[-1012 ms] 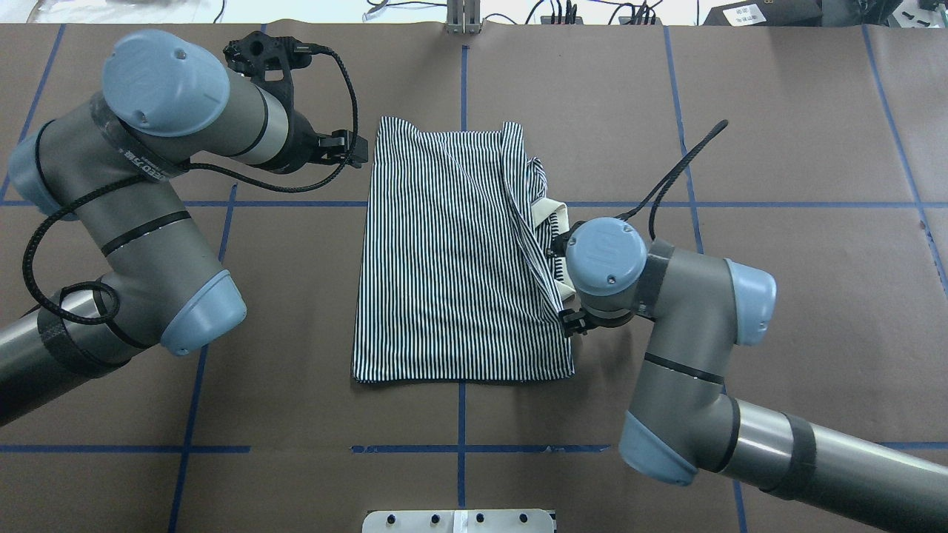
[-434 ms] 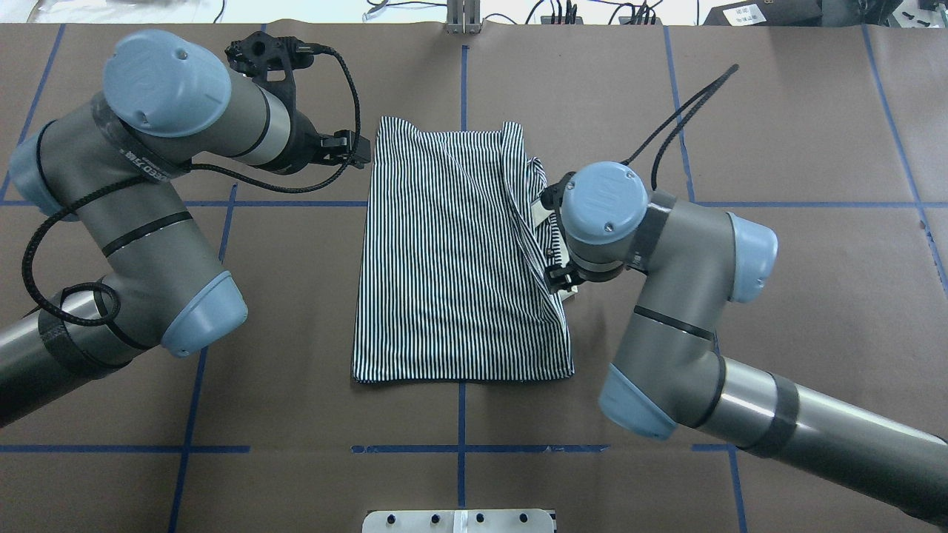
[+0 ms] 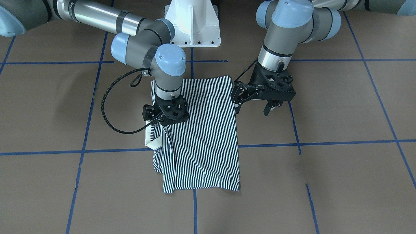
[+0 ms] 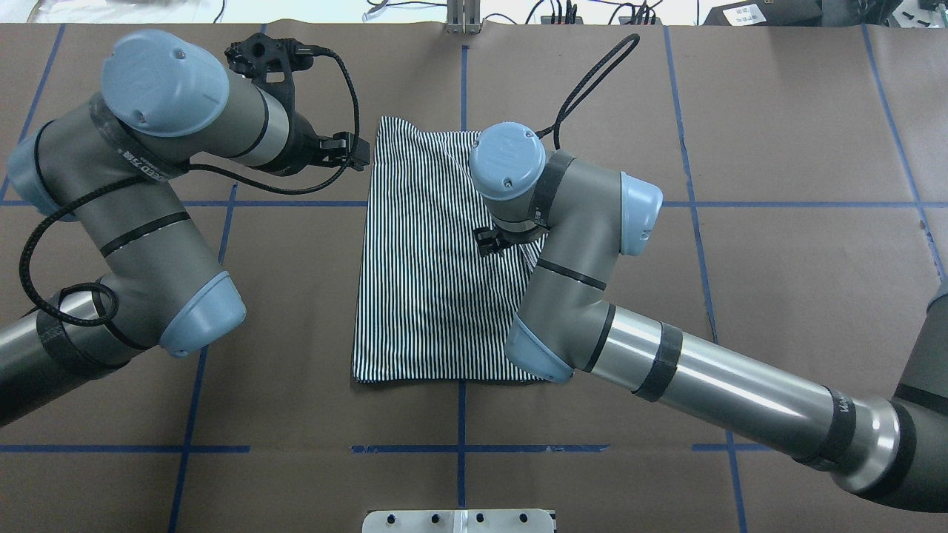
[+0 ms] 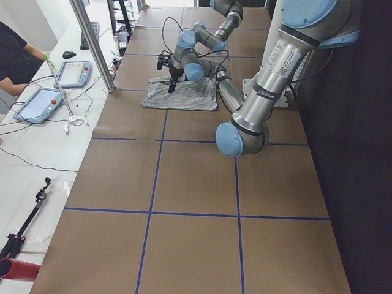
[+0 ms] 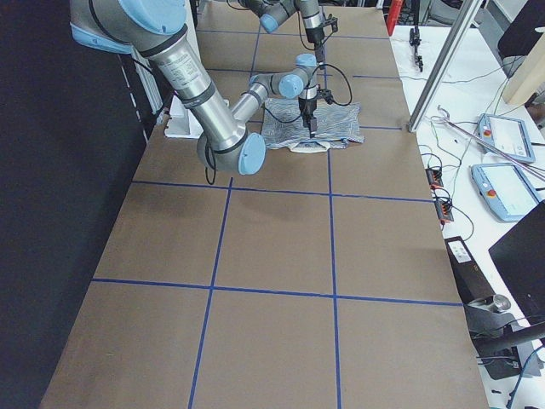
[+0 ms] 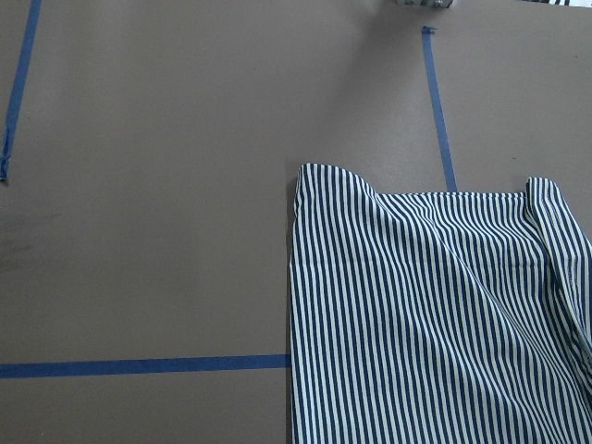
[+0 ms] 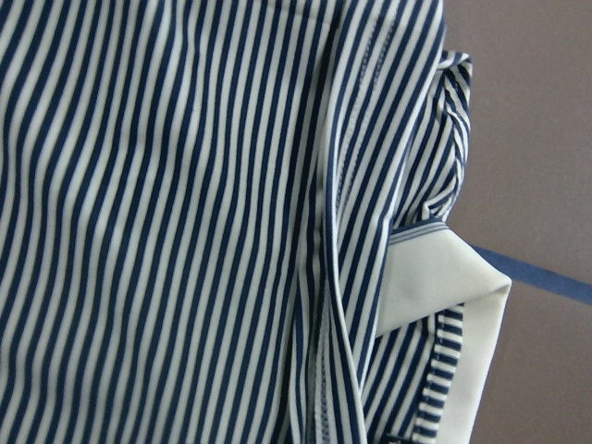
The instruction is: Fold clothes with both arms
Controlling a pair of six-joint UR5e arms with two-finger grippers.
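Observation:
The striped polo shirt (image 4: 429, 281) lies folded flat in the middle of the table, and it also shows in the front view (image 3: 208, 136). Its cream collar (image 3: 153, 139) sticks out at the edge on my right side and fills the lower right of the right wrist view (image 8: 435, 287). My right gripper (image 3: 159, 122) hangs low over the shirt just inside that edge. The wrist hides it from overhead (image 4: 495, 238), so I cannot tell if it is open, but it holds no cloth. My left gripper (image 4: 361, 151) is open and empty beside the shirt's far left corner (image 7: 305, 176), jaws spread (image 3: 252, 110).
The white pedestal base (image 3: 192, 26) stands at the near table edge. Blue tape lines (image 4: 459, 448) grid the brown table. A metal post (image 4: 463, 18) stands at the far edge. A side desk holds tablets (image 5: 43, 104), with a person (image 5: 15, 55) behind it.
My right arm has swung from the shirt's right edge by the collar leftward and farther away, over the shirt. The left arm has not moved. The visible part of the shirt looks unchanged.

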